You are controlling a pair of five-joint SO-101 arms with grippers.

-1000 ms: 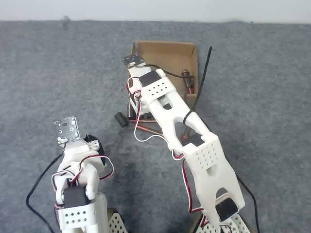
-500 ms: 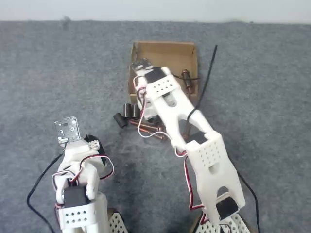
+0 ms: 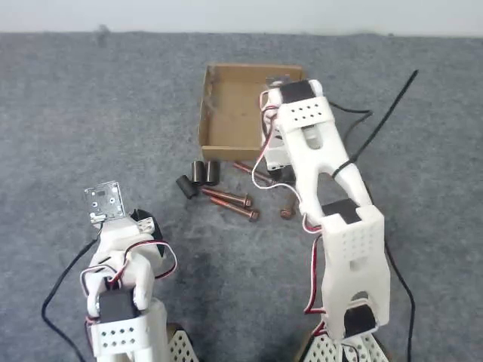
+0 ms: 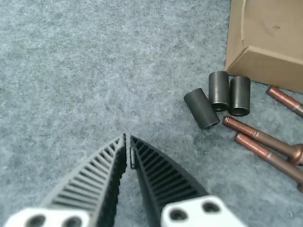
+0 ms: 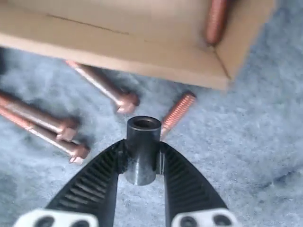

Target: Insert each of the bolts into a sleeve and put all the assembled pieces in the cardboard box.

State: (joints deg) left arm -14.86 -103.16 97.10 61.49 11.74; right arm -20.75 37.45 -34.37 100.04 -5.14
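My right gripper is shut on a black sleeve, held upright just above the carpet in front of the cardboard box. Copper bolts lie around it: one just beyond the sleeve, another by the box wall, two more off to the side. A bolt lies inside the box. My left gripper is shut and holds nothing, short of three loose black sleeves. In the high view the right arm reaches over the box's right front corner.
Three sleeves and several bolts lie on grey carpet in front of the box. A black cable trails off the right arm. The left arm stays at the near left, with open carpet around it.
The right arm swung from the box's left front to its right front corner, uncovering the sleeves and bolts on the carpet. The left arm has not moved.
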